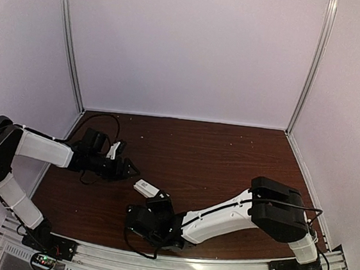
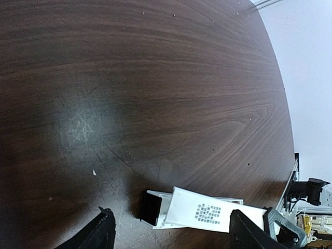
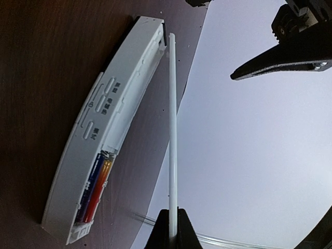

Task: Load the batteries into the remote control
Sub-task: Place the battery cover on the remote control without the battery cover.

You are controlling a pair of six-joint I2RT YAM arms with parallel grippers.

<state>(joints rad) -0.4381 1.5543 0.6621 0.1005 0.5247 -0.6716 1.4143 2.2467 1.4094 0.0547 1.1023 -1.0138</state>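
Remote flat on the table, both cells in the slot, cover off.
Remote control point(image 3: 111, 124) lies on the dark wood table point(image 3: 41, 78); batteries point(image 3: 96, 187) – one blue, one red-orange – sit side by side in its slot, at the end nearer the right gripper point(image 3: 172, 212). That gripper is pinched tight on the thin white cover strip point(image 3: 171, 129), held flat just above the remote. Left gripper point(image 2: 170, 215) hangs near the remote's other end, jaws spread wide, nothing in them.

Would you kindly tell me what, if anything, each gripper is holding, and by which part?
The right gripper pinches the thin white cover strip by one end. The left gripper is open and holds nothing.
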